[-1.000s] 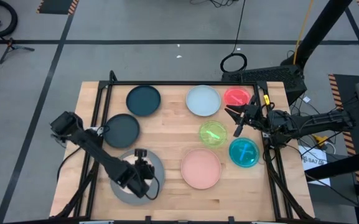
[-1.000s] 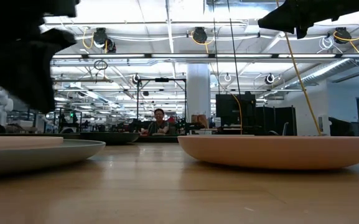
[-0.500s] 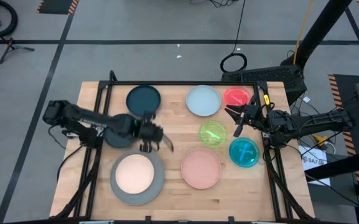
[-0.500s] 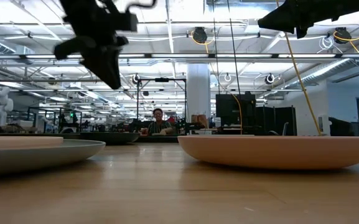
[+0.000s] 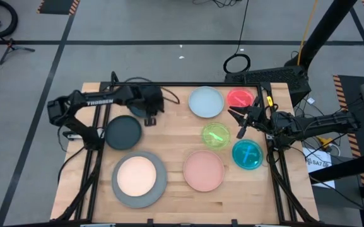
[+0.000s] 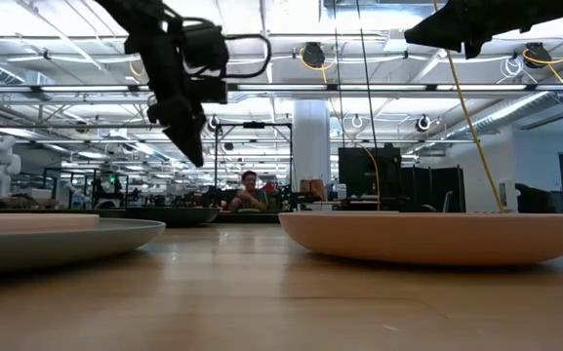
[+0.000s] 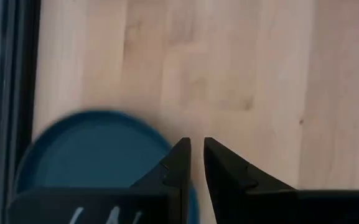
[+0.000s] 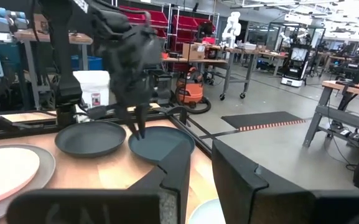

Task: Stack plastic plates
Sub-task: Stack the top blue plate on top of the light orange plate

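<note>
My left gripper hovers over the dark teal plate at the table's far left. Its fingertips are nearly together, above that plate's rim, and touch nothing. The charcoal plate lies beside it toward the near edge. The cream plate lies in the large grey plate at the near left. The light blue, red, green, teal and salmon pink plates lie singly on the right half. My right gripper waits nearly closed above the table between the red and green plates.
A black metal frame runs along the table's left, far and right edges. Bare wood lies in the table's middle. In the low view a person sits in the room far behind the table.
My left gripper has risen from over the cream plate on the grey plate and swung toward the table's far edge, ending above the dark teal plate. The cream plate stays on the grey plate and now shows uncovered.
</note>
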Motion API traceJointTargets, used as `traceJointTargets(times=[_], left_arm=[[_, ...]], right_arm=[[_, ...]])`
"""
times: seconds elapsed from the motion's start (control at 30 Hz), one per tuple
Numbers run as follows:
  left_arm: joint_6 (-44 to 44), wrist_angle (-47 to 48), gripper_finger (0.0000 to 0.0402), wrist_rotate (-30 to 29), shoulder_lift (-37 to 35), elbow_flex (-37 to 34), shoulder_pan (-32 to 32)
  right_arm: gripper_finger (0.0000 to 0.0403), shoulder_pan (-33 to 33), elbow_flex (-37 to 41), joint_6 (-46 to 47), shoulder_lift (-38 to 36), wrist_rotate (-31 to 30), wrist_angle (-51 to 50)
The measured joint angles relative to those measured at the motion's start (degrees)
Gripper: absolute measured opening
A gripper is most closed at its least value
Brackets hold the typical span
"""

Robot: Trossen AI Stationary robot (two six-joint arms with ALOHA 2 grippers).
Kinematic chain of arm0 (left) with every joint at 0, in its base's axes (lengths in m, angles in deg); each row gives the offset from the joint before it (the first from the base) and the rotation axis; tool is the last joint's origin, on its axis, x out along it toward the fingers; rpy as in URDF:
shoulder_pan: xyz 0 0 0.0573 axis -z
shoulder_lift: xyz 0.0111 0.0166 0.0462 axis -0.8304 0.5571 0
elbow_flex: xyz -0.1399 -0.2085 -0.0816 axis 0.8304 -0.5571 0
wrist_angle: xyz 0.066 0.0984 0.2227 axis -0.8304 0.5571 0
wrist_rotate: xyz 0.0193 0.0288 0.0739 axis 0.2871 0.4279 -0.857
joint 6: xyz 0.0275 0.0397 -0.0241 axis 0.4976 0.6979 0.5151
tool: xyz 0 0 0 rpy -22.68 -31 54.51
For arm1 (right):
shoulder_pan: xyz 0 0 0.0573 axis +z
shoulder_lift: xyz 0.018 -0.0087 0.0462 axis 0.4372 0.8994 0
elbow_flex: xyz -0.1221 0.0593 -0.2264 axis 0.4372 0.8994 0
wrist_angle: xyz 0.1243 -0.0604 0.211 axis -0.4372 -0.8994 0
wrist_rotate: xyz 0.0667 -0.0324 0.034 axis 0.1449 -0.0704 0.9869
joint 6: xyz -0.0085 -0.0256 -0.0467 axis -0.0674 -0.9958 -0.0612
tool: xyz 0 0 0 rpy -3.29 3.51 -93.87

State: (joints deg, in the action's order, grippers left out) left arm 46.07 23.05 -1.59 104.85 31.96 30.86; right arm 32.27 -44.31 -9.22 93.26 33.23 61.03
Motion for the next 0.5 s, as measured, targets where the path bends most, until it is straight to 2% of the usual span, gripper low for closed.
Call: traceJointTargets(times=[0.2,0.5], left_arm=[[-0.13,0.34,0.0071,3.64,1.14,-0.01,-5.49],[-0.37,-0.92,0.0193,3.80,3.49,0.11,-7.06]], right_arm=[[0.0061,0.00,0.00,0.00,-0.11,0.00,0.20],[0.0061,0.00,0.00,-0.22,-0.11,-0.02,0.22]])
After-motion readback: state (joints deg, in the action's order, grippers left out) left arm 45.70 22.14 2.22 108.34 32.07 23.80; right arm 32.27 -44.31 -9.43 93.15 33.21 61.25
